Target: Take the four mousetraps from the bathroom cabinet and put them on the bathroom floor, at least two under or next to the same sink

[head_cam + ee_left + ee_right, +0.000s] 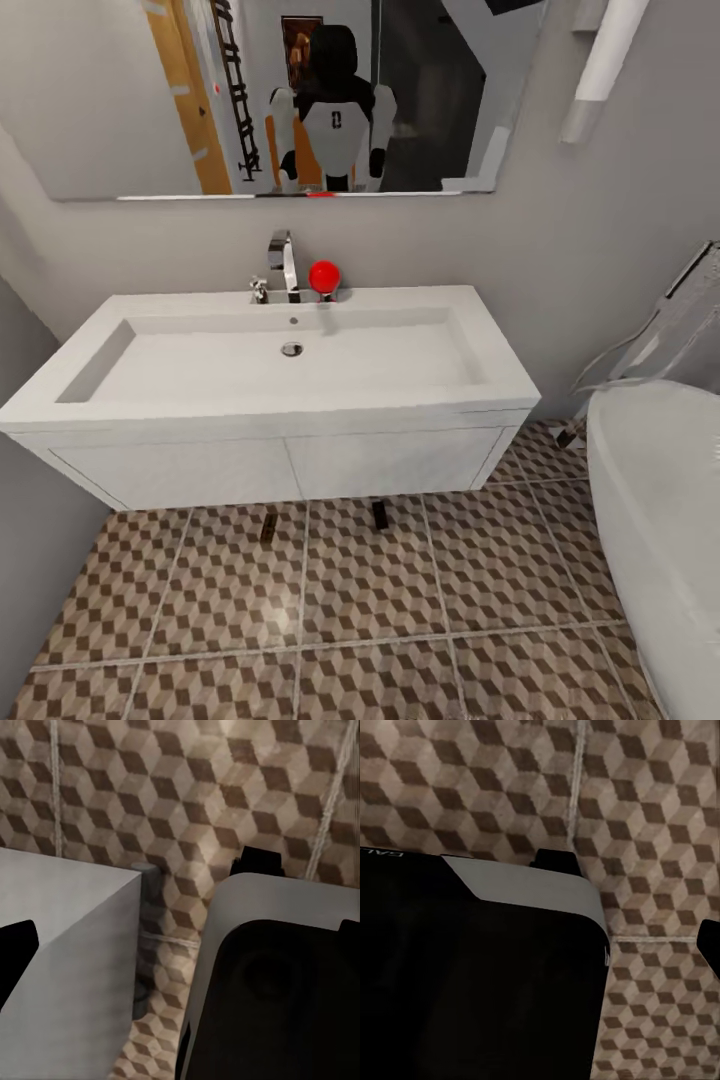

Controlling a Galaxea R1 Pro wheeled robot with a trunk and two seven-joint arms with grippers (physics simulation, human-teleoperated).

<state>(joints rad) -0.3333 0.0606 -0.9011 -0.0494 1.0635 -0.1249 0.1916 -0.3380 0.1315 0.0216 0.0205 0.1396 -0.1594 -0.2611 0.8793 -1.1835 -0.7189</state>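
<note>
floor (380,610): cube tiles, below me | sink (270,400): white, on the wall in front of me, tap (284,262) and red ball (324,276) at its back | two traps (269,527) on the floor just under the sink's front edge, near each other | my hands: I cannot tell if wide or narrow

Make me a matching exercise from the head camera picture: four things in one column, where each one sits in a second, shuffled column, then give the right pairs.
Things:
1. red ball
2. mousetraps
3. mirror
4. drain

Places:
A. on the tiled floor, just under the front edge of the sink
B. on the wall above the sink
C. in the bottom of the basin
D. on the back ledge of the sink, beside the faucet

Pairs: 1-D, 2-A, 3-B, 4-C
</note>
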